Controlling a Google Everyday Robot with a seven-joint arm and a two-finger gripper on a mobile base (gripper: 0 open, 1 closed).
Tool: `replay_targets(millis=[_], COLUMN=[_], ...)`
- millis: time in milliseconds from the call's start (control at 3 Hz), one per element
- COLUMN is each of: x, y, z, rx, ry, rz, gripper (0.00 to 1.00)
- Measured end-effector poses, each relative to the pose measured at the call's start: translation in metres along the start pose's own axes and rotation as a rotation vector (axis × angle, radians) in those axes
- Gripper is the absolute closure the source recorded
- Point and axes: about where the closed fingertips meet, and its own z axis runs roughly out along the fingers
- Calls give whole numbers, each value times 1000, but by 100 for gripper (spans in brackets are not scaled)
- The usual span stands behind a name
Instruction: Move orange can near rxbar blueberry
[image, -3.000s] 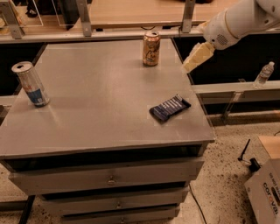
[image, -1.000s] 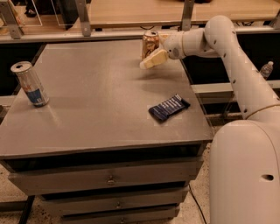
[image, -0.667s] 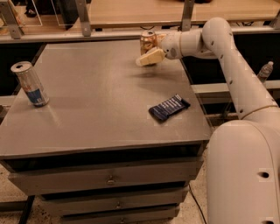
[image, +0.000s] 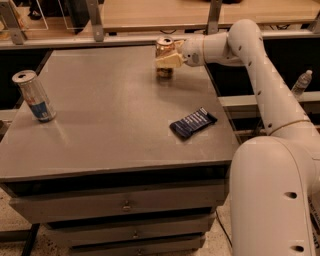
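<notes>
Grey cabinet top (image: 100, 125): gripper (image: 168, 60) against upright orange can (image: 164, 44), grasp impossible to tell; rxbar blueberry (image: 193, 123) at can's 5 o'clock, well apart, long axis 2-to-8.

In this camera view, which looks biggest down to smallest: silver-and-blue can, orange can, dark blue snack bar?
1. silver-and-blue can, plainly largest.
2-3. dark blue snack bar and orange can look about alike; the orange can stands farthest back, partly covered by the gripper at it, so unranked.
</notes>
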Motion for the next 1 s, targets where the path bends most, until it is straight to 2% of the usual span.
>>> replay_targets(millis=[333, 667, 1000], x=[-10, -16, -11], y=[17, 46, 75], z=[-8, -30, -55], rx=[-64, -138, -183], ry=[19, 56, 90], rz=[25, 34, 44], gripper=[87, 89, 85])
